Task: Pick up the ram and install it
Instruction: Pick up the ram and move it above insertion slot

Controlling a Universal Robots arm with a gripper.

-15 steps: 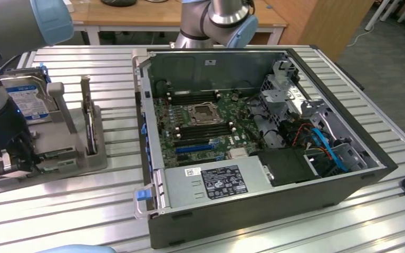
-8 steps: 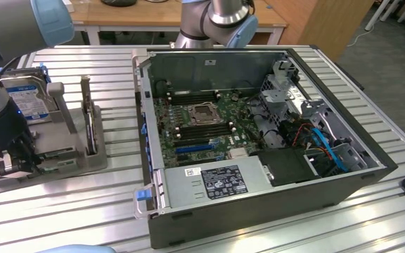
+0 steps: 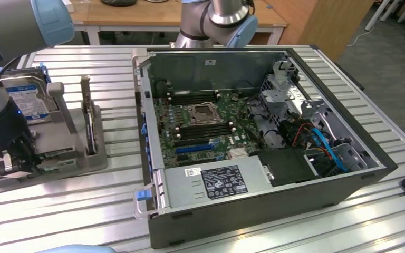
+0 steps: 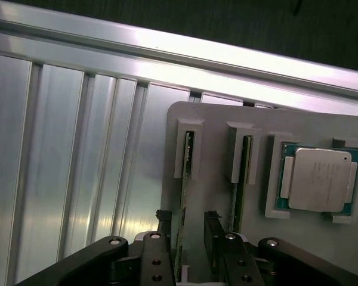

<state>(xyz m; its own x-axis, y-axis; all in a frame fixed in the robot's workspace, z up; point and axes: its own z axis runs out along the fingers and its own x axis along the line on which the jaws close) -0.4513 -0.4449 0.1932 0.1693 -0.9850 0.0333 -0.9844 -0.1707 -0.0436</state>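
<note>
**A:** Gripper (image 4: pixel 188 225) part open, one finger either side of the ram (image 4: pixel 188 156), nothing clamped. The stick stands on edge in the grey holder (image 4: pixel 215 137).

**B:** I'd centre up and squeeze square on the board's faces, since the neighbouring stick (image 4: pixel 244 158) sits close. The wrist points straight down at the exterior view's left, with the open computer case (image 3: pixel 259 211) to its right.

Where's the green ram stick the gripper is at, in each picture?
Exterior view: the ram stands on edge in the grey holder at the exterior view's left, beside the gripper.
Wrist view: the ram lies between the fingers of the open gripper.
Shared landmark: the grey holder.
</note>
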